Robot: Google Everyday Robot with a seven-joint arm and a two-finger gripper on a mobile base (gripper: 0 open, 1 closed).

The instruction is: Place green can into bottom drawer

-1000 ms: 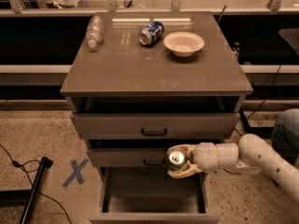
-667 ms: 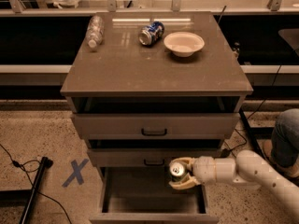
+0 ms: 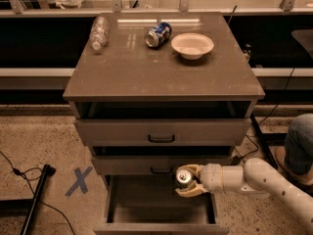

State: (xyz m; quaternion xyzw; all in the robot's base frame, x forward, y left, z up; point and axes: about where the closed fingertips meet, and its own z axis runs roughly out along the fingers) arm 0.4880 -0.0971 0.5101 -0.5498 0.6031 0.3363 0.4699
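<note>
Now, green can (image 3: 184,176): I have it upright in the gripper (image 3: 185,181), silver top facing up. It sits below the front edge of the bench (image 3: 161,77), a little right of that edge's middle, over the back right part of the bottom drawer (image 3: 146,207).
Gripper: clenched on the can's side wall, one finger behind and one in front.
Handling: I judge the can light, thin-walled and smooth. It would dent under a hard squeeze and would likely roll once let go. Mid-wall, away from the rims, is where I'd hold it.
Bottom drawer: pulled out, with a plain grey floor and nothing I can see inside.
Top drawer (image 3: 122,131): out a crack, inside dark, contents hidden.
Middle drawer (image 3: 122,165): likewise slightly out, and I cannot see in.
Bowl (image 3: 192,45): towards the bench's back right corner, and it looks empty.
Blue can (image 3: 158,35): on its side near the middle of the back edge, just left of the bowl.
Bottle (image 3: 99,32): lying near the back left corner.
Release: I'd want the can low inside the drawer walls before letting go.
</note>
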